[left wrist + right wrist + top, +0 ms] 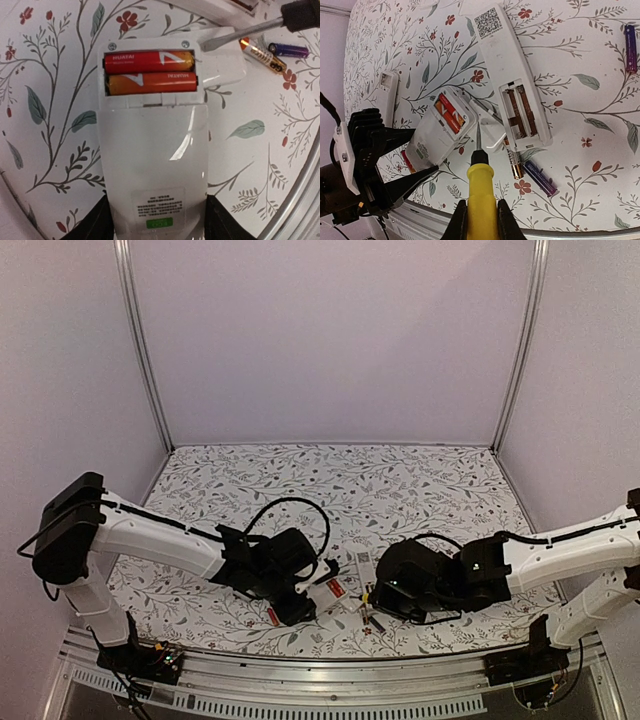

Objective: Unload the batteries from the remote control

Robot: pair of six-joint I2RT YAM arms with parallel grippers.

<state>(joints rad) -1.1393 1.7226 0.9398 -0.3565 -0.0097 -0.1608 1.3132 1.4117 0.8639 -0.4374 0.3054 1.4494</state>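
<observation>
Two red-and-orange batteries lie side by side in the open compartment of a white remote. They are glossy printed cylinders, and their ends are tucked under the compartment walls. The remote's near end is cut off by the lower edge of the left wrist view, and from above the arms hide most of it.

The left gripper clamps the smooth plastic body across its width, jaws about half apart, with black fingers against either side. The flat metal tip of a yellow-handled screwdriver sits at the compartment's corner; whether it touches is unclear. The right gripper is closed tight round the handle. Both arms reach low toward the middle of the table.

Just beside lies a second remote, its compartment empty. A gold battery and a purple battery lie close together near it, and a far purple battery lies well apart, all on the floral tablecloth.
</observation>
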